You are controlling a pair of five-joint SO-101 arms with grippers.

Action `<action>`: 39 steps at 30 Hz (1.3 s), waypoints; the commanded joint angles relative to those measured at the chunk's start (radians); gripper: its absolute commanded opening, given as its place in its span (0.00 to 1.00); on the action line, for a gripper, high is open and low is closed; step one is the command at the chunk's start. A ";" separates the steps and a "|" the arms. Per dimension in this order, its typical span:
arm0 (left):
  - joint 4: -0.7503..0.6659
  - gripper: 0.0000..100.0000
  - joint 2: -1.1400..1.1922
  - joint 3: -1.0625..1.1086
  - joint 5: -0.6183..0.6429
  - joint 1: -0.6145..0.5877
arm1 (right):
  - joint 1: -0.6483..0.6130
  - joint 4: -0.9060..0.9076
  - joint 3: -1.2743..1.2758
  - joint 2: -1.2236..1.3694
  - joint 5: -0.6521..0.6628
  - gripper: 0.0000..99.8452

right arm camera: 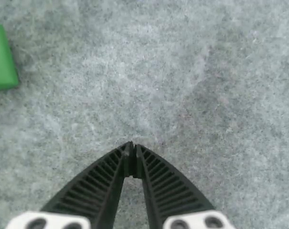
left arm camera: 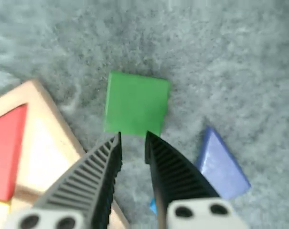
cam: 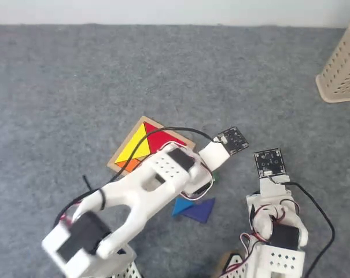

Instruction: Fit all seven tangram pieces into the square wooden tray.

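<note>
Green square (left arm camera: 136,104): flat on the grey counter (cam: 76,87), outside the wooden tray (left arm camera: 53,114) but near its rim.
Left claw (left arm camera: 133,136): slightly parted and holding nothing, its tips just short of the middle of the square's near edge.
Direction: the square lies straight ahead of the left claw.
Axis: a square has no long side, and its edges sit almost square to the claw's line, a touch skewed.
Gap: narrower than the square, so it likely has to spread before closing across it.
Right claw (right arm camera: 132,145): pressed together over bare counter, well apart from the square, so this is the farther arm.
Tray contents: a red piece (left arm camera: 8,148) and a yellow piece (cam: 134,147).
Loose: a blue triangle (left arm camera: 220,167) near the left claw.
</note>
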 commanded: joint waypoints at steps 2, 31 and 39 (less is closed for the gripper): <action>-0.103 0.16 -0.126 0.044 0.043 -0.068 | 0.012 -0.013 0.006 -0.015 0.011 0.01; 0.000 0.24 0.273 -0.242 0.008 -0.080 | 0.012 -0.013 0.006 -0.015 0.011 0.01; 0.011 0.09 0.269 -0.226 0.014 -0.080 | 0.012 -0.013 0.006 -0.015 0.011 0.01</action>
